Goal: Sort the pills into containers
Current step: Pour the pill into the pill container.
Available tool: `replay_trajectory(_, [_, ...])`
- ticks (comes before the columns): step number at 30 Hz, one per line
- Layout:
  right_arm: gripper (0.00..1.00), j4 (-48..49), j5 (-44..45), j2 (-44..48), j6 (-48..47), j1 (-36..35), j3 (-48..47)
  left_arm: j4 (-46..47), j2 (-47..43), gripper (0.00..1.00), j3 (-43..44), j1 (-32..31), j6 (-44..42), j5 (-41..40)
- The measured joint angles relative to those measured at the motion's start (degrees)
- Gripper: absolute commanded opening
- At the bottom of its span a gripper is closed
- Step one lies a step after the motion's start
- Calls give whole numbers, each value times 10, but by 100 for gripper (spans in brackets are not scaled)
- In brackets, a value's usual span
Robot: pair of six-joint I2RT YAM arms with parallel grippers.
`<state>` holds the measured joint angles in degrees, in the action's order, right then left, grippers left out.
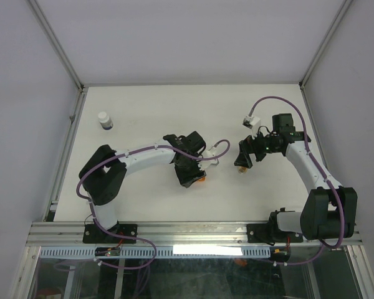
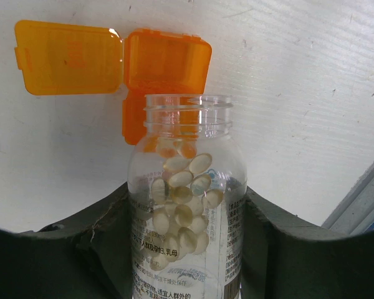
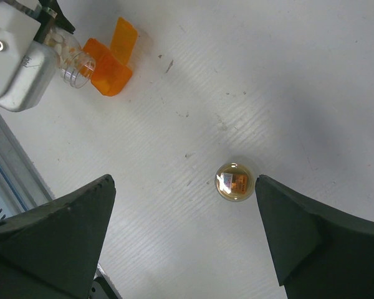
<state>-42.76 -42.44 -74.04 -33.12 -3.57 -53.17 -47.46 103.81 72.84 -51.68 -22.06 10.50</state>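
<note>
The left fingers (image 2: 81,249) clamp the uncapped clear vial (image 2: 187,187), part-filled with pale capsules (image 2: 181,205). Its mouth is just beside the orange cup (image 2: 165,59), whose hinged lid (image 2: 68,56) lies open on the bench (image 1: 149,106). The right fingers (image 3: 56,230) stand wide around a round clear container with amber contents (image 3: 234,182), right of centre. The white bottle (image 1: 105,119) stands far left.

**White table with three loose items**

The table (image 1: 149,106) has a flat white top with faint scuff marks. A white bottle (image 1: 105,120) with a dark band stands upright near the far left corner. An orange box (image 2: 165,62) rests near the middle, its hinged lid folded open flat beside it. A small round clear container with amber contents (image 3: 235,182) lies further right, apart from the box.
</note>
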Motion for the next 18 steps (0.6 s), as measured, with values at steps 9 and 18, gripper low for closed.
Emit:
replay_trajectory(9, [98,0,0,0,0,0,0,-6,2,0,1,0,0,0])
replay_trajectory(18, [98,0,0,0,0,0,-2,-6,6,0,7,3,1,-4])
